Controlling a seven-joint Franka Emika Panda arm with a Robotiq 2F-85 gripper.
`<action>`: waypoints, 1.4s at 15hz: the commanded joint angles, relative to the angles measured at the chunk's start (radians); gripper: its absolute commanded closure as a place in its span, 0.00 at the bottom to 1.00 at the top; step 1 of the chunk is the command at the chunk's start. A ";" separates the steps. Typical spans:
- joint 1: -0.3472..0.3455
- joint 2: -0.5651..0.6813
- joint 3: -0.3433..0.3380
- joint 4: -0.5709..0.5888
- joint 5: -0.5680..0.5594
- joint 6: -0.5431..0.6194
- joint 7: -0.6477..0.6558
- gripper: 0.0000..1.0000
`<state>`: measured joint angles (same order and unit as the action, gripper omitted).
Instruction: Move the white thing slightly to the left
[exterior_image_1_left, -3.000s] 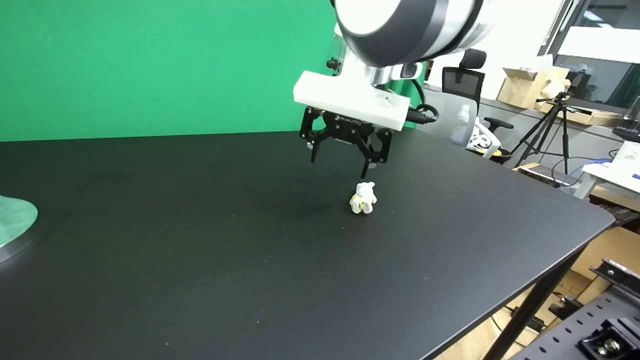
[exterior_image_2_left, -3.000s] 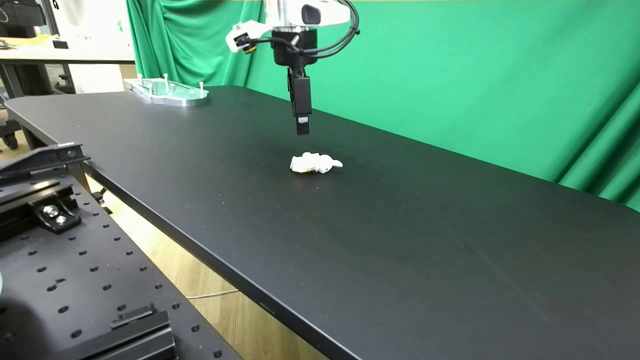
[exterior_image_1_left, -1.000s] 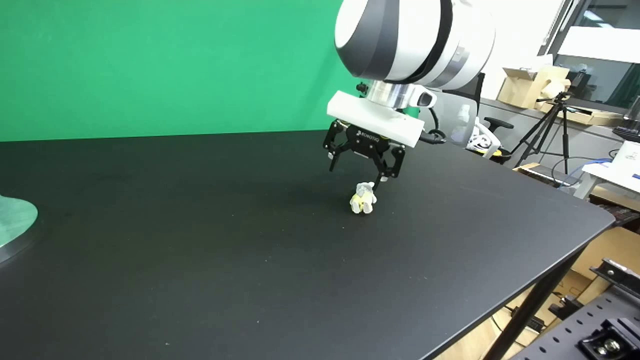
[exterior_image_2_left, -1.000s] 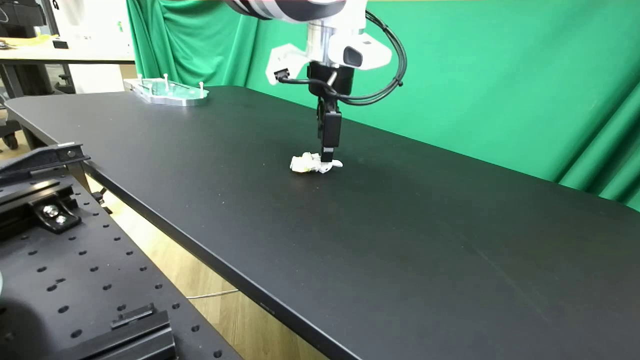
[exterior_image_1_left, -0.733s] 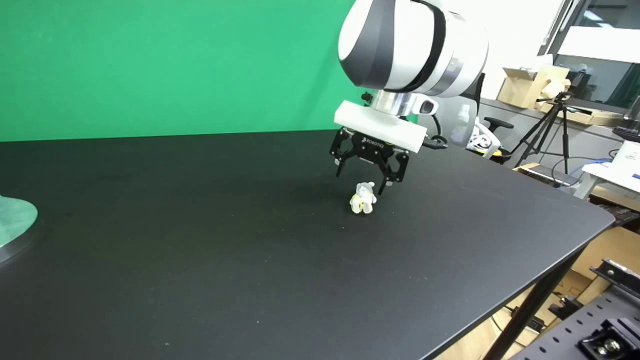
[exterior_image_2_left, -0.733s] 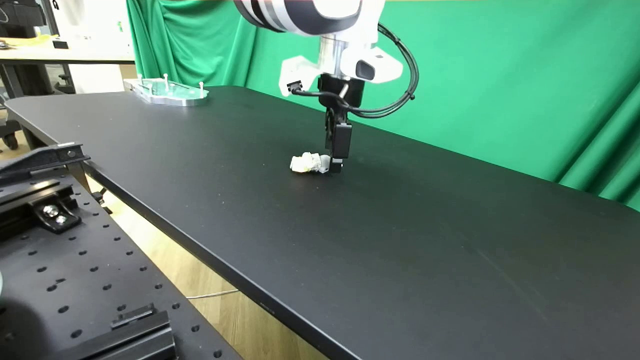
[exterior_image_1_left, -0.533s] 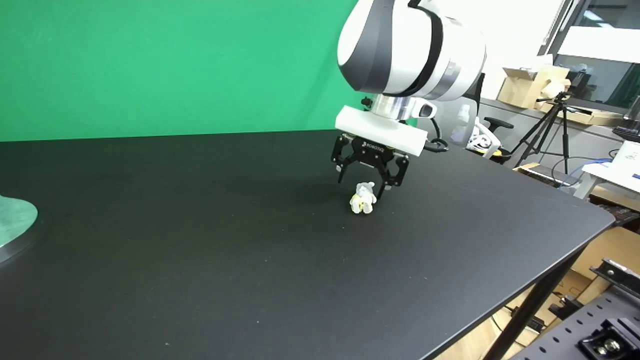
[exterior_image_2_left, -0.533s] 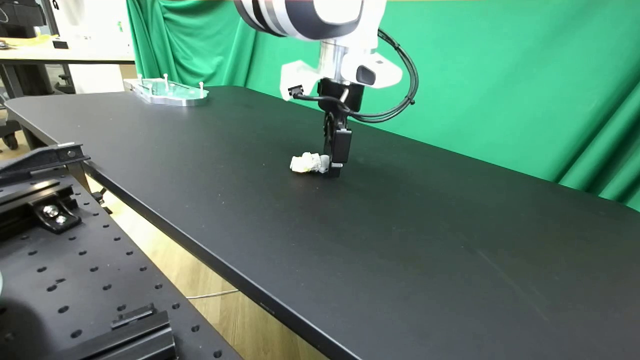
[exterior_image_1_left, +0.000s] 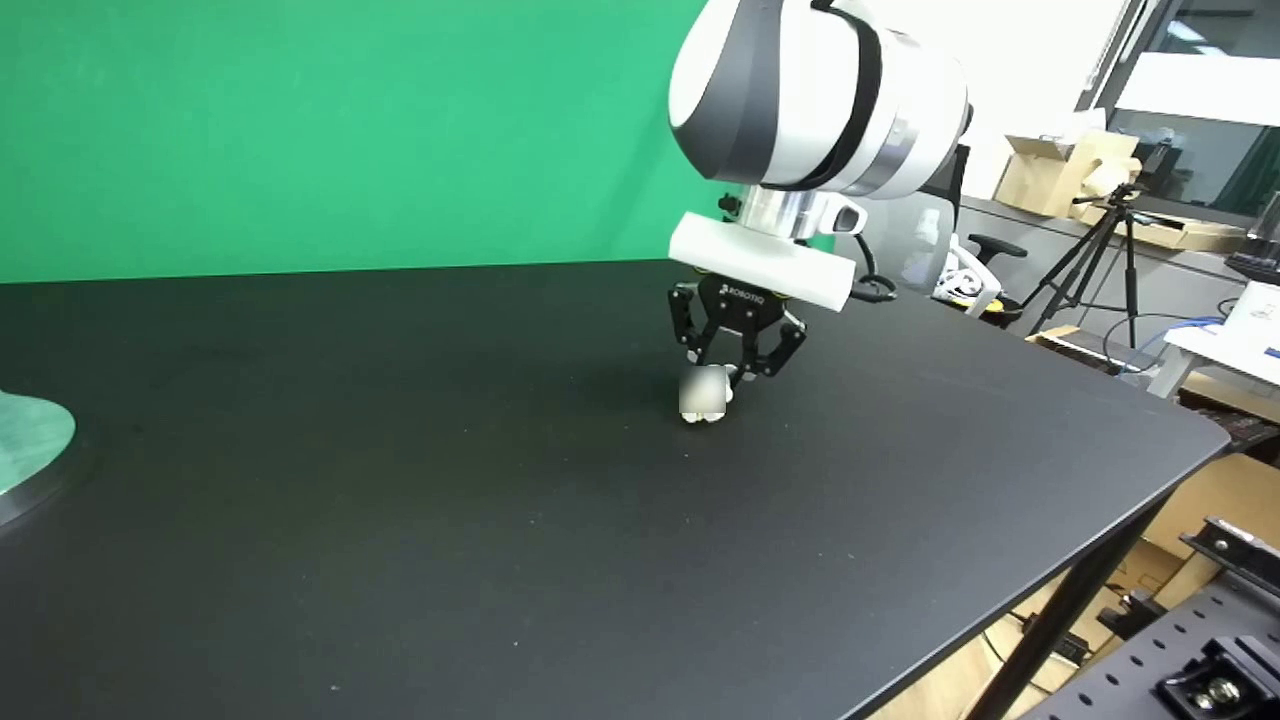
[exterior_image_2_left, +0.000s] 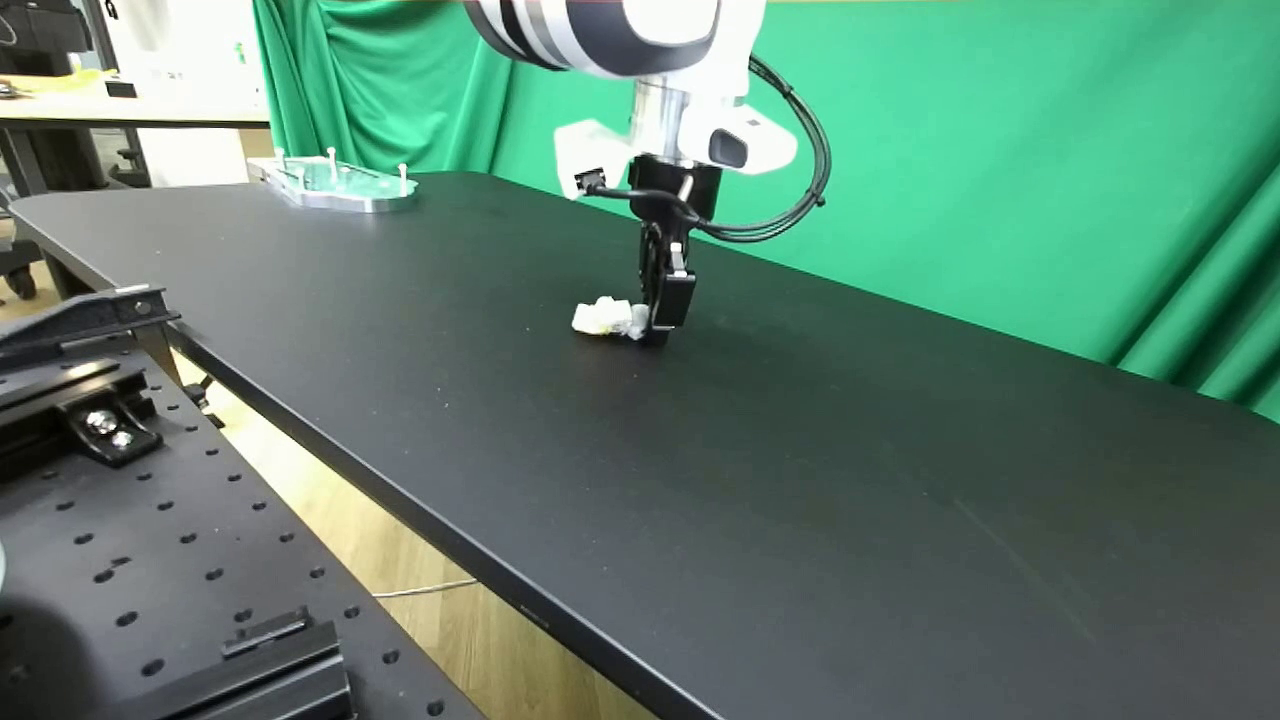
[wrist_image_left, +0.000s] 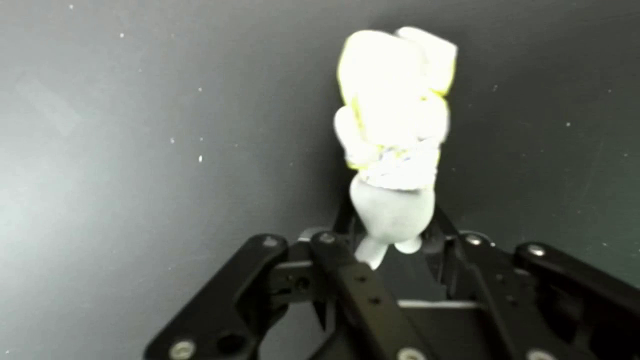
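The white thing is a small bear-like figure with yellow patches. In the wrist view its body (wrist_image_left: 395, 110) points away from the fingers, and its rounded head is between the two black fingertips. My gripper (exterior_image_1_left: 716, 370) is closed in on the head from both sides, pointing down. In an exterior view the figure (exterior_image_1_left: 704, 392) shows below the fingers, its front blurred. In an exterior view the white thing (exterior_image_2_left: 605, 317) extends from the fingers, its head end partly hidden behind them. Whether it rests fully on the table or is slightly raised, I cannot tell.
The black table (exterior_image_1_left: 450, 520) stretches out around the figure, with a green backdrop (exterior_image_1_left: 330, 130) behind. A metal plate with pegs (exterior_image_2_left: 335, 185) stands at the far end. A perforated metal bench (exterior_image_2_left: 200, 540) runs alongside the table edge.
Over the last half second my jaws have closed from wide onto the figure's head. The figure has shifted a little to the left in both exterior views. Earlier, the arm came down to it.
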<state>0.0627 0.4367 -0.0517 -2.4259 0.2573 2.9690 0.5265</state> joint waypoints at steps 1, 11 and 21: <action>0.012 -0.021 0.000 0.005 0.021 -0.025 -0.024 0.94; 0.009 0.000 0.097 0.121 -0.077 -0.078 -0.297 0.92; -0.079 0.009 0.192 0.173 -0.202 -0.285 -0.761 0.40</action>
<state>-0.0008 0.4532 0.1375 -2.2754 0.1184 2.7408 -0.1413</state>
